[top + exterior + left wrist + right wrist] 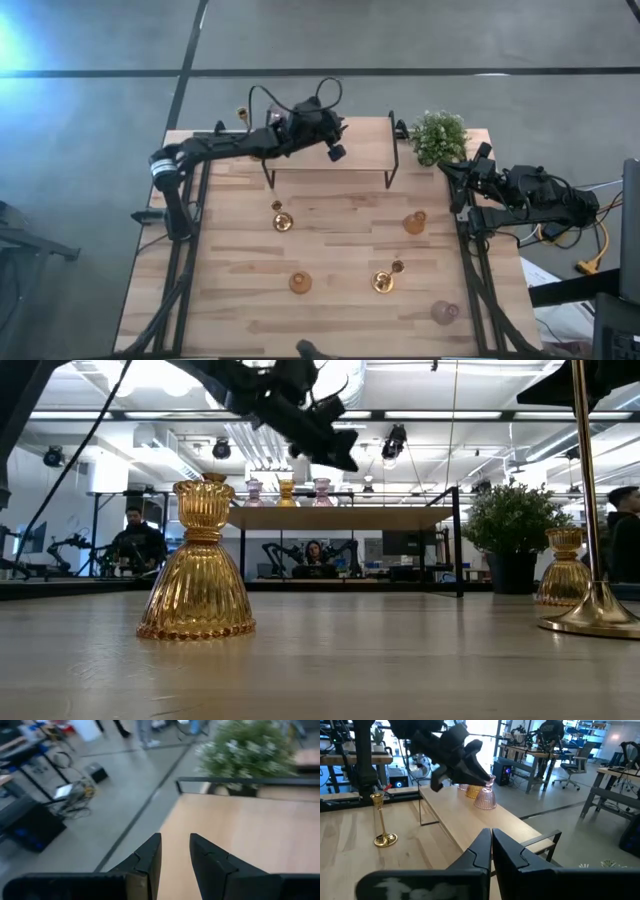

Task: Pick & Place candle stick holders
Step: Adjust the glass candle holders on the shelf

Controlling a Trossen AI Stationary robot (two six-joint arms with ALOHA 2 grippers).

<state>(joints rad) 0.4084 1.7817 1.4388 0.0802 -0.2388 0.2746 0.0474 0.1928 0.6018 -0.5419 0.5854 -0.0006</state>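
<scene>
My left gripper point(175, 851) stands open and holds nothing, above the raised wooden shelf point(355, 150) at the table's far side; it also shows in the low view point(335, 455). Three glass holders stand on the shelf: pink point(254, 491), amber point(287, 491), pink point(322, 491). On the tabletop stand two amber glass holders point(300, 283) point(414, 222), a pink one point(444, 312) and two gold candlesticks point(282, 218) point(385, 278). My right gripper point(491, 845) waits shut at the table's right edge.
A green potted plant point(438, 135) stands at the far right corner beside the shelf. Another gold piece point(243, 114) sits at the far left corner. The shelf's black frame legs point(390, 170) reach down to the table. People sit at desks in the room behind.
</scene>
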